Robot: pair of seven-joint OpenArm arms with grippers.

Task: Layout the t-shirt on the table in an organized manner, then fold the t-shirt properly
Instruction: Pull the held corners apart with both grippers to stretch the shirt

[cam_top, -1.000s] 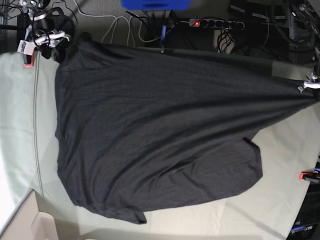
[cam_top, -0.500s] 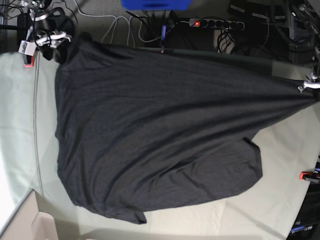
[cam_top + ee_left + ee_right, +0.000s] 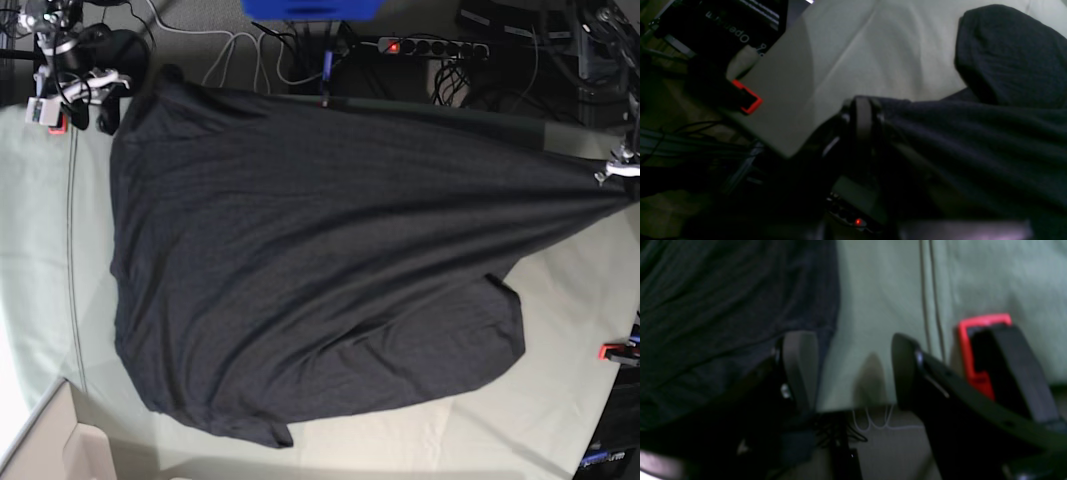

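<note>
You had the t-shirt spread across the table, one corner drawn out taut toward the table's far side edge. There your left gripper was clamped on that corner of the t-shirt, reaching in well above the table's edge near a red clamp. Your right gripper stood just beside the opposite shirt corner, jaws wide apart and holding nothing, hovering over the table's edge next to another clamp.
</note>
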